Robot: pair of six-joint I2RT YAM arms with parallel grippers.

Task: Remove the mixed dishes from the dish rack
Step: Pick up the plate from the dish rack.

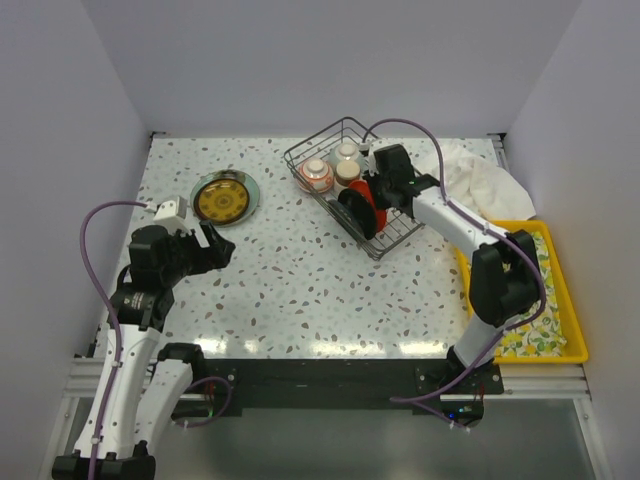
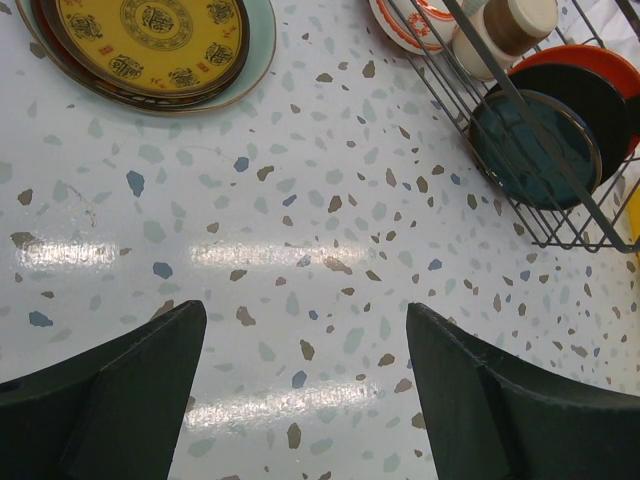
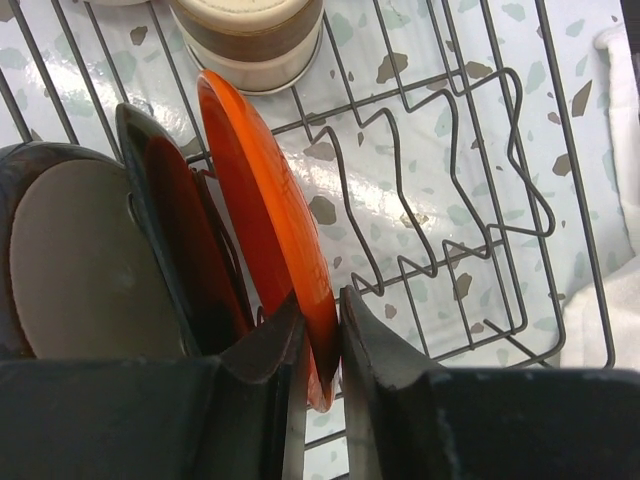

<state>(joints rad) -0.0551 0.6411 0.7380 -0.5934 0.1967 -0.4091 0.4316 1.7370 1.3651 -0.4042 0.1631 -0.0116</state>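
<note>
The dark wire dish rack [image 1: 398, 232] stands at the back right of the table. It holds upright plates, a red-patterned bowl [image 1: 316, 176], a pale bowl and a cream and brown cup [image 1: 347, 160]. My right gripper [image 1: 372, 192] reaches into the rack. In the right wrist view it [image 3: 322, 320] is shut on the rim of the orange-red plate [image 3: 255, 160], which stands in the dividers beside a black plate [image 3: 165, 210]. My left gripper [image 2: 305, 330] is open and empty over bare table, near a stack of plates [image 1: 225, 198] with a yellow patterned one on top.
A white cloth [image 1: 478, 176] lies right of the rack. A yellow tray [image 1: 574, 320] with a patterned cloth sits at the table's right edge. In the left wrist view the rack [image 2: 585, 235] is at the upper right and the plate stack [image 2: 150, 45] at the upper left.
</note>
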